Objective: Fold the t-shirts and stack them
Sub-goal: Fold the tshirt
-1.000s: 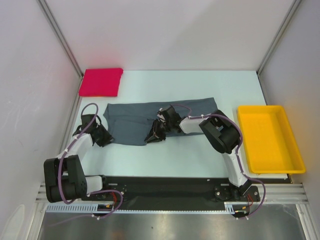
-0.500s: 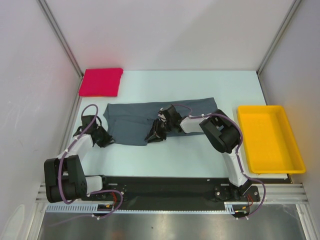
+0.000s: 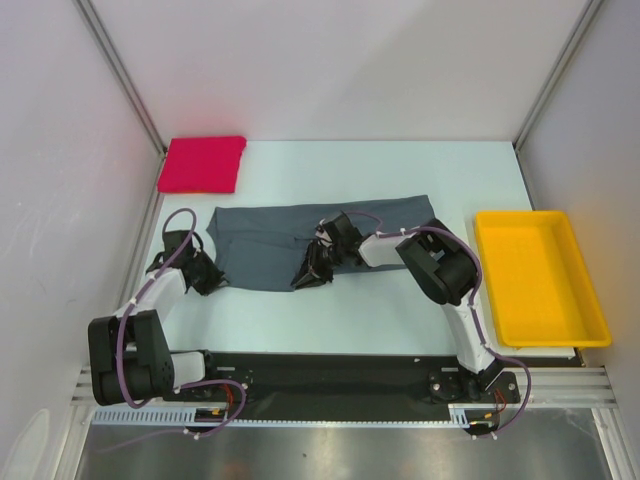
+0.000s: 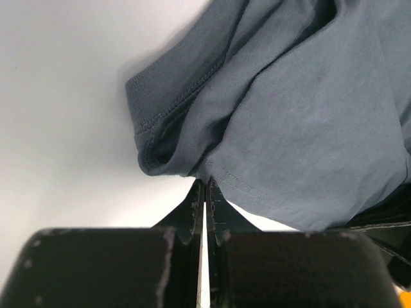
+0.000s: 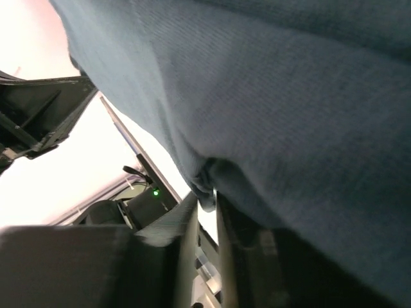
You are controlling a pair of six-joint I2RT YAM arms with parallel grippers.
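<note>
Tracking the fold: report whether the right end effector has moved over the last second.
No: the right end effector, shut on the grey t-shirt, has stayed in place.

Left arm (image 3: 150, 292) and right arm (image 3: 440, 265) are showing black joints, white links, purple cables (image 3: 181, 211); the left claw (image 4: 204, 189) is showing scuffed black fingers (image 4: 96, 269).

Table (image 3: 400, 170) layout, seen from above:

- Corner shirt (image 3: 202, 163) — on the table's far left corner, well apart from the rest.
- Centre shirt (image 3: 262, 240) — laid across mid-table, running left to right, nearer than the corner shirt.
- Tray (image 3: 538, 275) — at the table's right edge, right of the centre shirt.
- Left gripper (image 3: 215, 277) — at the centre shirt's near left corner, pinching its hem.
- Right gripper (image 3: 305, 277) — at the middle of its near edge, clamped on a fold.
</note>
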